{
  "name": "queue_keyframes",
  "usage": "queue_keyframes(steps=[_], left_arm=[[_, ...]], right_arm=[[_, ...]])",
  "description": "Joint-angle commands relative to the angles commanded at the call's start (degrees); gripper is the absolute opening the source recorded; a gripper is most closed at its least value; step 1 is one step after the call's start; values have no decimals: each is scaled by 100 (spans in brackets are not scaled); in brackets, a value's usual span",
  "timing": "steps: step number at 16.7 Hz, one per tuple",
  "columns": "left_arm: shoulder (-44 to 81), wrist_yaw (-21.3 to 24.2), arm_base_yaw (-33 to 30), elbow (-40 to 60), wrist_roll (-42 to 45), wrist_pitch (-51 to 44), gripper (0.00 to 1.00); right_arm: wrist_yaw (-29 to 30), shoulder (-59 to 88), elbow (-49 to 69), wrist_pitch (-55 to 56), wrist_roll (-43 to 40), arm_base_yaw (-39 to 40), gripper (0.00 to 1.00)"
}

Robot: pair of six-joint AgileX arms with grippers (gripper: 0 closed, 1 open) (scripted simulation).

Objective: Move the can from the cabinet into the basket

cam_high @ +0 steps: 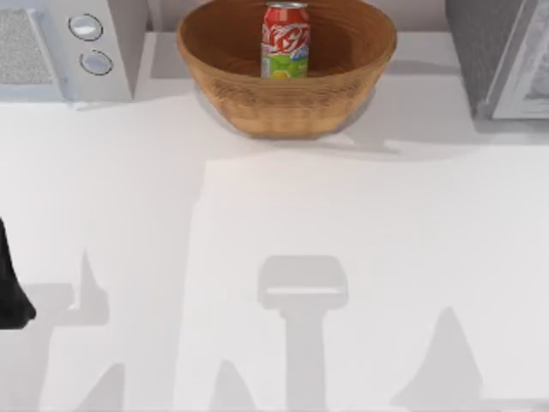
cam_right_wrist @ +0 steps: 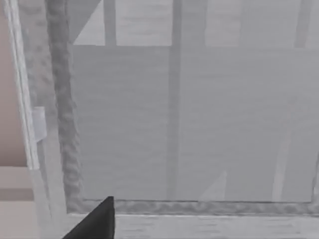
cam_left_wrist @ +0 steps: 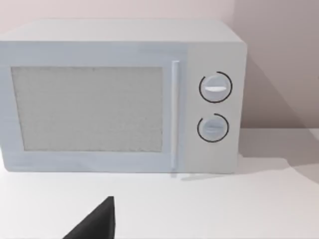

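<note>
The red can [cam_high: 285,39] with its green-yellow lower band stands upright inside the brown wicker basket [cam_high: 232,94], at the back middle of the table. At the back right stands the cabinet [cam_high: 493,51], dark speckled on its side, and its pale framed front [cam_right_wrist: 189,124] is close up in the right wrist view. A dark part of my left gripper [cam_high: 10,283] sits at the table's left edge, far from the basket. The same gripper [cam_left_wrist: 94,224] shows low in the left wrist view. A dark part of my right gripper [cam_right_wrist: 94,221] hangs just before the cabinet's front.
A white appliance [cam_high: 60,43] with two round knobs stands at the back left, and the left wrist view faces its front [cam_left_wrist: 119,94]. White tabletop [cam_high: 283,223] stretches between the basket and the near edge, crossed by the arms' shadows.
</note>
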Motion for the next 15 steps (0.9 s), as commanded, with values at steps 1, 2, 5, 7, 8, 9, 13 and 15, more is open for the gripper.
queue_keyframes(steps=[1,2,5,7,8,9,13,15], left_arm=[[0,0,0,0,0,0,100],[0,0,0,0,0,0,100],[0,0,0,0,0,0,100],[0,0,0,0,0,0,100],[0,0,0,0,0,0,100],[0,0,0,0,0,0,100],[0,0,0,0,0,0,100],[0,0,0,0,0,0,100]], right_arm=[[-329,529,118,394,10,-333,100],[-643,1039,232,774,20,-652,100],[-1457,2364,529,1762,41,-1476,100],[-1864,3012,680,2252,50,-1888,100],[-2019,3248,737,2437,53,-2044,100],[-2137,3423,782,2578,55,-2164,100],[-2252,3589,825,2711,57,-2279,100],[-2238,3575,802,2694,55,-2255,100]])
